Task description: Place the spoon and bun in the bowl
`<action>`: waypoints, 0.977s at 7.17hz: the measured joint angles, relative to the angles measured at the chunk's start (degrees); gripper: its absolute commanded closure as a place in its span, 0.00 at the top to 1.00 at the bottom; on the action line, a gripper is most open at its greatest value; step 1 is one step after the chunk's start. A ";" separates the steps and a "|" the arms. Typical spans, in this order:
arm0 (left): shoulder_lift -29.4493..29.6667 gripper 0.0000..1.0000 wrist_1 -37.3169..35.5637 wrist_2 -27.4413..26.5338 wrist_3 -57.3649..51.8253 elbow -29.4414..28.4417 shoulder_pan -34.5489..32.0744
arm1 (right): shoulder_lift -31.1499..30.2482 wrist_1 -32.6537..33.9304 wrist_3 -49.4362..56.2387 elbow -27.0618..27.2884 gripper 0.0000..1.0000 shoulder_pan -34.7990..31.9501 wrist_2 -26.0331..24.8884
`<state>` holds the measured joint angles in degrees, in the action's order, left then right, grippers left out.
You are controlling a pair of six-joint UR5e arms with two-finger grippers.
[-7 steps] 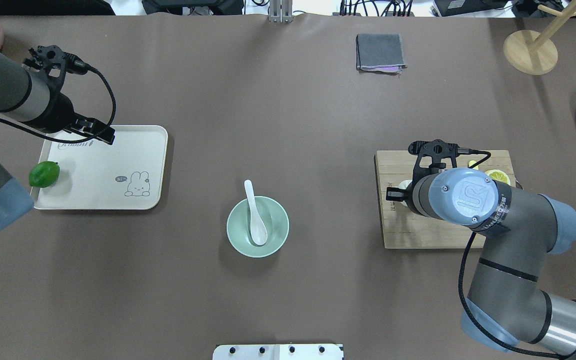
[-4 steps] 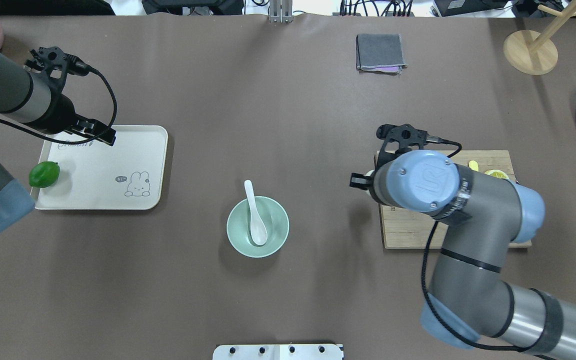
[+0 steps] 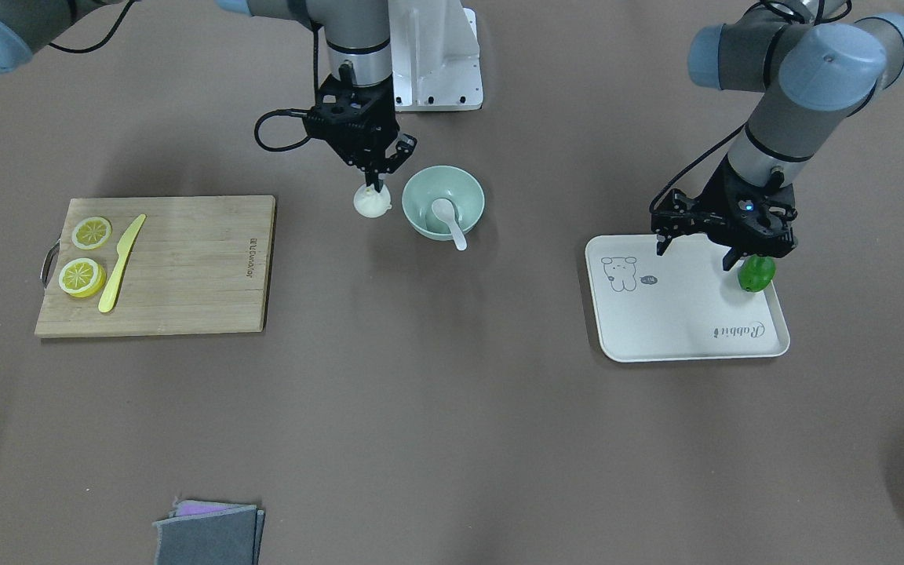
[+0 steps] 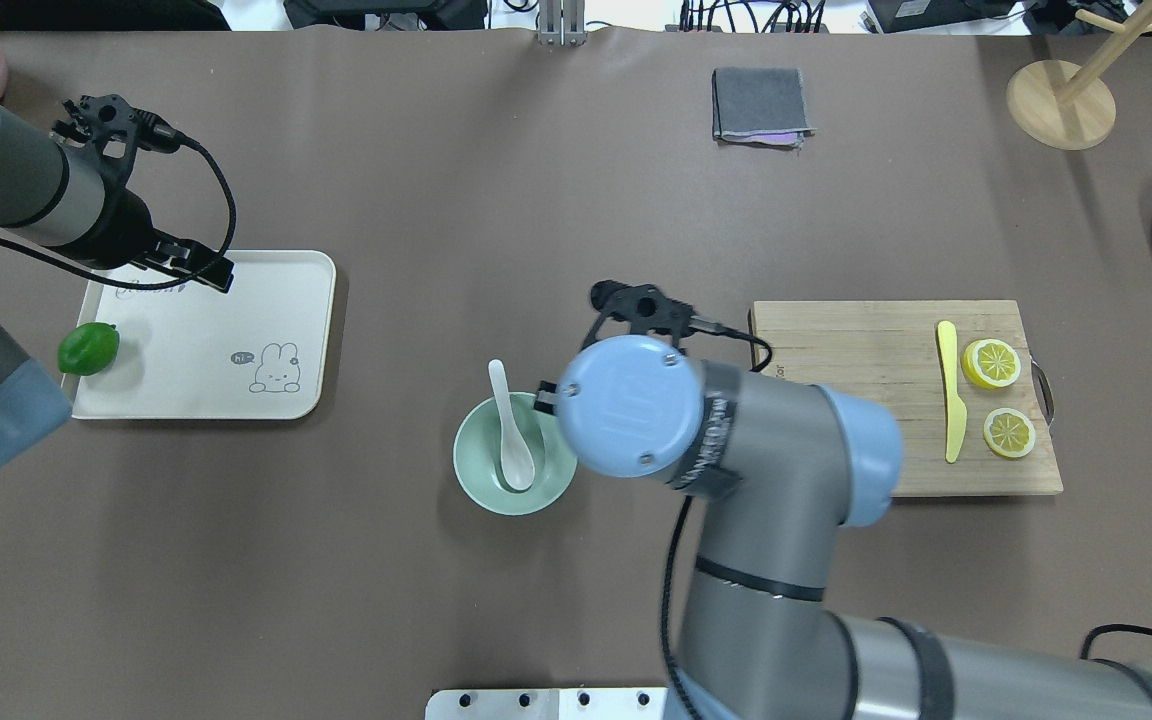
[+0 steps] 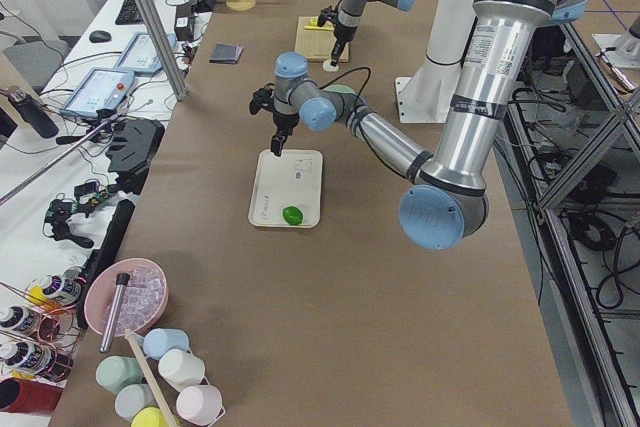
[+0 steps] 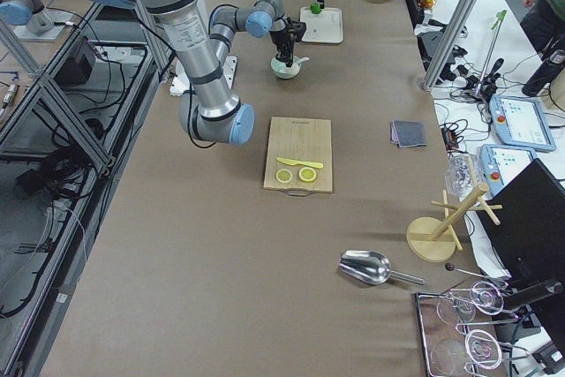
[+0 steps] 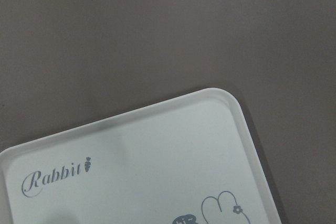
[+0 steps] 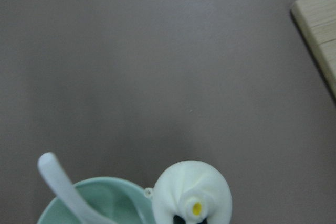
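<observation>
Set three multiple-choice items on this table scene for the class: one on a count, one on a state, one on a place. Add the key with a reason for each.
1. How many lemon slices lie on the cutting board?
A one
B two
C four

2. The bun is:
A held in the right gripper beside the bowl
B lying in the bowl
C lying on the cutting board

3. Where is the spoon?
A on the cutting board
B in the right gripper
C in the bowl

Key:
1 B, two slices show at the board's handle end.
2 A, the gripper pinches its top, outside the rim.
3 C, its scoop rests inside, with the handle over the rim.
</observation>
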<state>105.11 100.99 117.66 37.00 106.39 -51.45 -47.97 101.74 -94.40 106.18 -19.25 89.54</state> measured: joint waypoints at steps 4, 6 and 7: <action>0.26 0.98 0.08 0.03 0.00 -0.76 0.12 | 8.56 -1.98 -1.58 -9.63 1.00 3.07 -0.49; 0.43 0.98 0.01 0.03 0.00 -0.96 0.12 | 9.18 -2.59 -1.40 -11.04 1.00 3.21 -2.79; 0.38 0.98 -0.13 -0.05 -0.11 -1.13 0.13 | 9.12 -2.50 -0.27 -10.63 1.00 2.06 -2.25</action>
<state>105.49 100.86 117.61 36.89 105.26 -51.33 -38.85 99.24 -94.66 95.55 -17.20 87.29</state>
